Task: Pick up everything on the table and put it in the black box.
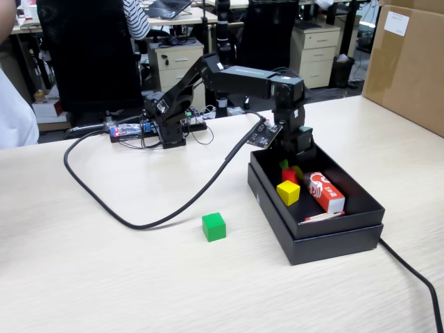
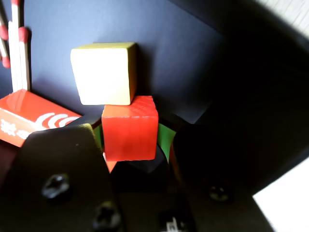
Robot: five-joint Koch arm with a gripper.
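Inside the shallow matte-black box point(image 1: 316, 229), you see a small green cube point(image 2: 129, 128) sitting between the gripper's point(image 2: 133, 145) two dark jaws, which stand narrow at either side of it; whether they press on it you cannot tell. In the wrist view slivers of this green cube show beside the small red cube. The small yellow cube point(image 2: 104, 72) lies just beyond, touching the red one in that view. The red-and-white oblong carton point(image 1: 326, 192) and thin red-tipped sticks point(image 2: 19, 46) are cut off at the wrist view's left edge. Your black arm point(image 1: 243, 78) reaches over from its base and bends straight down into the box's far corner. Another small green cube point(image 1: 214, 227) rests on the light-beige wood-grain tabletop point(image 1: 104, 277), outside the box.
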